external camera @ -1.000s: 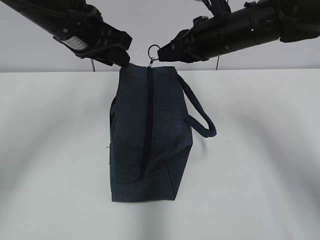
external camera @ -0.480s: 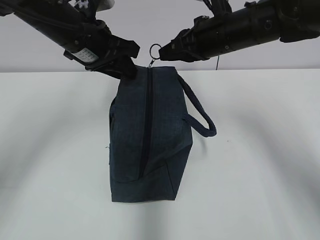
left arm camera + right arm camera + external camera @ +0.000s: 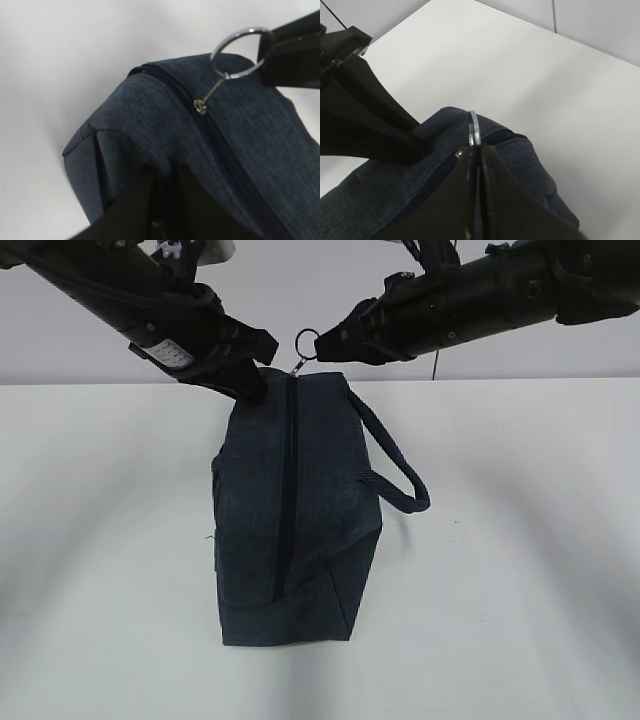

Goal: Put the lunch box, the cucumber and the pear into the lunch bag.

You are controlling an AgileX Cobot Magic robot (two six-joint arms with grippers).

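The lunch bag [image 3: 295, 510] stands in the middle of the white surface [image 3: 520, 560], and its zipper [image 3: 288, 490] is closed along the whole length. At the upper centre, the right gripper [image 3: 322, 346] pinches the silver ring pull [image 3: 307, 342]. The left gripper [image 3: 255, 385] is pressed together on the bag's fabric at the top left corner. Lunch box, cucumber and pear are not visible, so I judge that they are already packed.
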